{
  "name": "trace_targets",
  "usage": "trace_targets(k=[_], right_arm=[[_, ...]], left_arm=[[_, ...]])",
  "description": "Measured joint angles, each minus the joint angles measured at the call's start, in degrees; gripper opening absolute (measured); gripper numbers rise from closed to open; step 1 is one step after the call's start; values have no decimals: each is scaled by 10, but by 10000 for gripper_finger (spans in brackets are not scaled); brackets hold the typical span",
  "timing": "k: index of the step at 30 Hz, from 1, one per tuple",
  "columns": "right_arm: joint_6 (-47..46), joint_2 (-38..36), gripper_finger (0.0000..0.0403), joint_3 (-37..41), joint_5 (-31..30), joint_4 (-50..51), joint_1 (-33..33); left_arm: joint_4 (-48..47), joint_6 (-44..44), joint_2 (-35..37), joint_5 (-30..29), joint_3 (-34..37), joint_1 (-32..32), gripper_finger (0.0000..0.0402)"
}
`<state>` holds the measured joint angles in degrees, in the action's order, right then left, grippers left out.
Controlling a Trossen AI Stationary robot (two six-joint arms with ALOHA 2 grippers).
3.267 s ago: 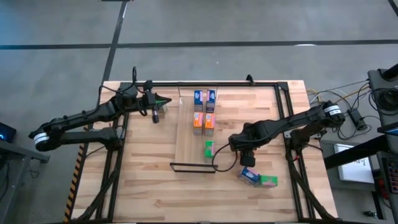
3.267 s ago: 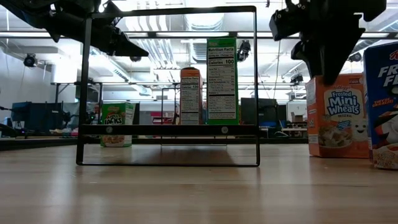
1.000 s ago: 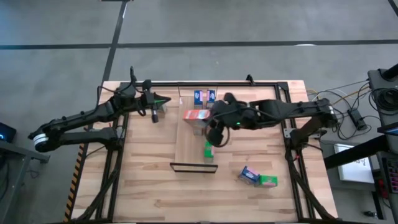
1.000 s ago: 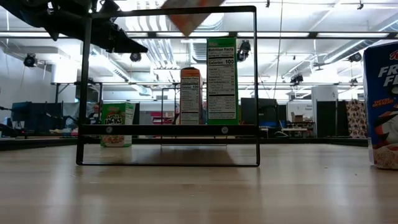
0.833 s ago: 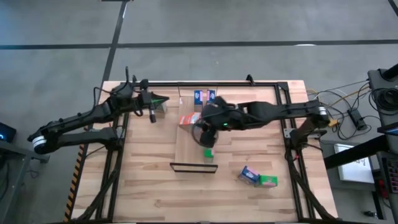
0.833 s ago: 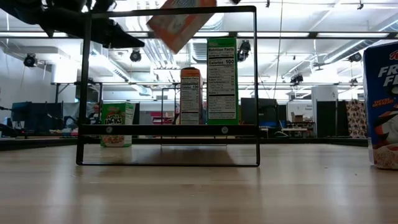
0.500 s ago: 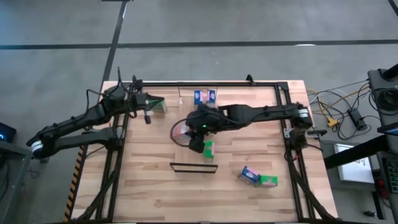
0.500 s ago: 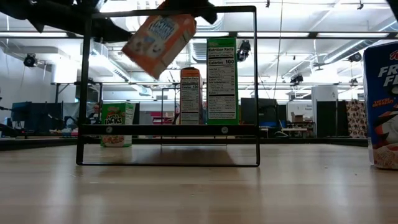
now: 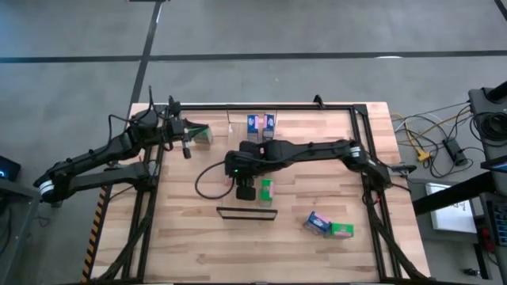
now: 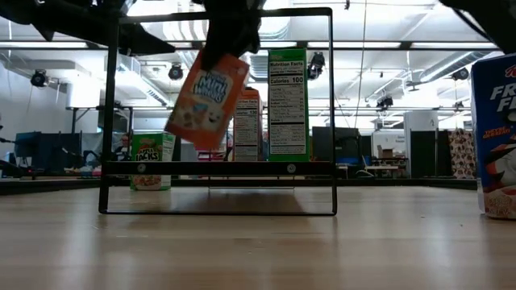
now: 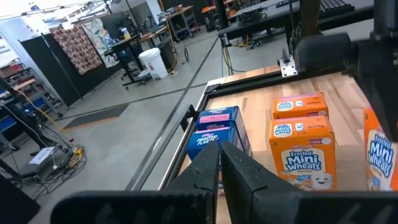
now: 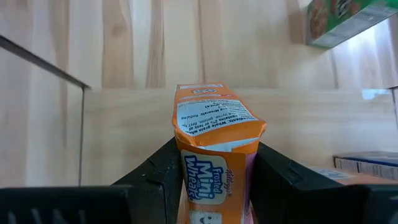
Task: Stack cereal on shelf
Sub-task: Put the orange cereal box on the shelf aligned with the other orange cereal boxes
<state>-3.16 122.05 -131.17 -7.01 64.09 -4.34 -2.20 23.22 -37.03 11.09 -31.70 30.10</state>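
From above, the right arm (image 9: 309, 149) covered most of the orange box (image 10: 208, 98) it carried, along with part of the shelf (image 9: 234, 198) beneath. In the low view a blue box (image 10: 498, 133) at the right was cut off by the picture's edge, so only part of its front showed. The two boxes (image 9: 329, 228) lying near the desk's (image 9: 182, 237) near right corner were too small for their print to be read. In the left wrist view another orange box (image 11: 380, 163) ran off the edge.

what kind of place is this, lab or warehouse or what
Most likely a robotics lab or workshop in an industrial hall: exposed ceiling ducts and strip lights overhead, workbenches and a white bin on a bare concrete floor, and a wooden test table.
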Motion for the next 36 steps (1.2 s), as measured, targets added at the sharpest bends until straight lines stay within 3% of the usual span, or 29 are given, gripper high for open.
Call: trace_targets(k=[8,22,36], right_arm=[[4,29,139,-38,0,27,0],[-7,29,228,-38,12,25,0],[29,-21,200,-39,10,46,0]], left_arm=[[-3,0,2,0,0,0,0],[-3,-1,2,0,0,0,0],[-7,-24,1,12,0,-8,0]])
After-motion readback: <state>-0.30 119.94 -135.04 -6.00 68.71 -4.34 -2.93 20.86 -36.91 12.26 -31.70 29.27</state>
